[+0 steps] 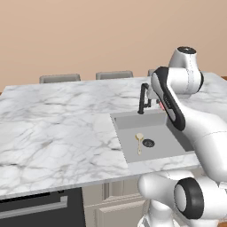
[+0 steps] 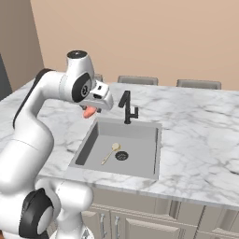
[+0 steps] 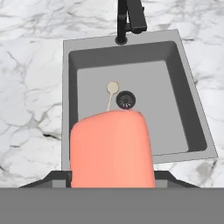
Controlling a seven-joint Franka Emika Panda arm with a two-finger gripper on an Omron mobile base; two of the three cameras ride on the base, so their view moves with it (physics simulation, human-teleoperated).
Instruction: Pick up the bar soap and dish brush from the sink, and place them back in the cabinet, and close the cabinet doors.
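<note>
Even, bright rendered light; soft shadow inside sink [image 3: 72, 87]; no glare, slight pixelation.

The sink [image 2: 154, 154] is set in the counter [image 1: 53, 133], faucet [image 2: 127, 107] at its rear rim, brush [image 2: 111, 152] lying in the basin just beside the drain [image 2: 122, 156], soap [image 2: 89, 112] held above the sink's left side.

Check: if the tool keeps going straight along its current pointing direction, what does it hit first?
Probably the sink floor. The tool, shut on the bar soap, points down into the basin, so the soap would land first, near the dish brush handle and drain. Depth is unclear.
</note>
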